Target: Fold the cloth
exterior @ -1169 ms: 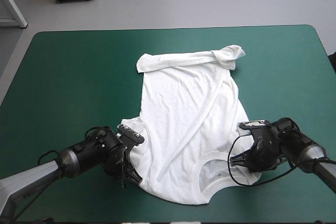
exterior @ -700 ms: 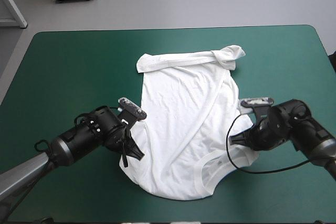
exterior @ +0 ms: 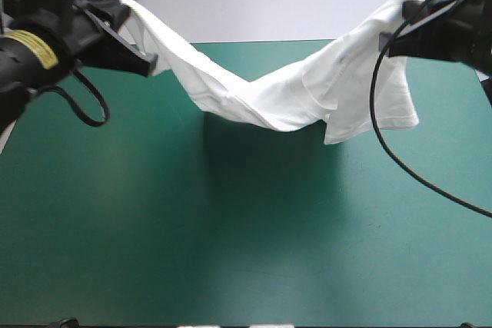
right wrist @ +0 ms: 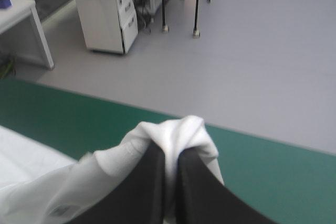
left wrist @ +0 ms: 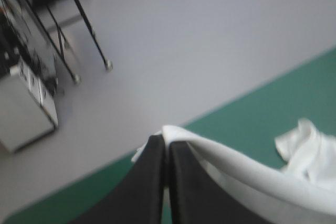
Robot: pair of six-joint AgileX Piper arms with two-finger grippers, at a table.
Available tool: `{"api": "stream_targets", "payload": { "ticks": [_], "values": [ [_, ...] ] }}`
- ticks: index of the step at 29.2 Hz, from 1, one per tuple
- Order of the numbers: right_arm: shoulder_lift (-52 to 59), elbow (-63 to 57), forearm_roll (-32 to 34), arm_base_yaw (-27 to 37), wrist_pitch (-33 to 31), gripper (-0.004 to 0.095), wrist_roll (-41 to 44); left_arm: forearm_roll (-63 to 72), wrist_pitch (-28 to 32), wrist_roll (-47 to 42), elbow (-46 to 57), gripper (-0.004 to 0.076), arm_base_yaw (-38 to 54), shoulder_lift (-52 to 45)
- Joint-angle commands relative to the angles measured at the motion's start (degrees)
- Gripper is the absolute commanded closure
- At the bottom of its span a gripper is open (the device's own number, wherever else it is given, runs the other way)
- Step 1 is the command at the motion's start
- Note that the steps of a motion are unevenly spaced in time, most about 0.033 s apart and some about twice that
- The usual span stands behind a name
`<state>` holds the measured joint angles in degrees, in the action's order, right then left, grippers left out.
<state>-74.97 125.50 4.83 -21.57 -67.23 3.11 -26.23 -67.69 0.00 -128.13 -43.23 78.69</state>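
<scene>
The left jaws are clenched on one end of the T-shirt (exterior: 292,101) (left wrist: 247,182) (right wrist: 173,129), a white fold pinched at their tips; the right jaws grip a bunched corner at the other end. Between them the T-shirt hangs as a sagging band above the far part of the teal-green desk (exterior: 231,236), a loose flap drooping nearer the right jaws.

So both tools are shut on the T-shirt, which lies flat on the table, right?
No. The left tool and right tool are shut on the T-shirt, but it hangs between them above the table, as the high view shows.
</scene>
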Motion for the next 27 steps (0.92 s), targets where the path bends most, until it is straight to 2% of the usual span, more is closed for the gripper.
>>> {"api": "stream_targets", "payload": {
  "ticks": [1, 6, 9, 14, 17, 19, 21, 25, 27],
  "values": [
    [-3.1, 14.6, 0.3, 0.0, 8.5, 0.0924, -3.1, -0.4, 13.8, 2.0, -13.1, 0.0746, 0.0, 0.8],
    [-7.5, 26.8, -1.0, 0.0, 12.7, 0.0924, -5.8, 1.6, 27.9, 2.1, -21.3, 0.0745, 0.0, 3.0],
    [-8.5, 31.0, -3.0, 0.0, 17.7, 0.0924, -9.8, 2.5, 34.4, 2.2, -22.1, 0.0745, 0.0, 3.3],
    [-7.7, 32.0, -4.8, 0.0, 24.0, 0.0922, -10.9, 4.7, 40.3, 2.4, -22.1, 0.0745, 0.0, 3.4],
    [-7.2, 32.0, -8.7, 0.0, 27.1, 0.0922, -14.2, 6.9, 44.1, 3.4, -22.1, 0.0745, 0.0, 3.4],
    [-7.2, 32.0, -9.2, 0.0, 27.8, 0.0922, -14.3, 8.4, 42.9, 4.5, -22.1, 0.0746, 0.0, 3.4],
    [-7.4, 31.8, -8.2, 0.0, 26.7, 0.0922, -13.8, 6.9, 38.2, 4.7, -22.0, 0.0745, 0.0, 3.9],
    [-10.6, 28.8, 0.4, 0.0, 17.4, 0.0922, -7.3, 1.9, 27.5, 4.7, -22.0, 0.0746, 0.0, 8.0],
    [-13.2, 26.7, 5.1, 0.0, 12.2, 0.0923, -4.2, -3.6, 19.6, 4.7, -22.0, 0.0746, 0.1, 12.0]
  ]
}}
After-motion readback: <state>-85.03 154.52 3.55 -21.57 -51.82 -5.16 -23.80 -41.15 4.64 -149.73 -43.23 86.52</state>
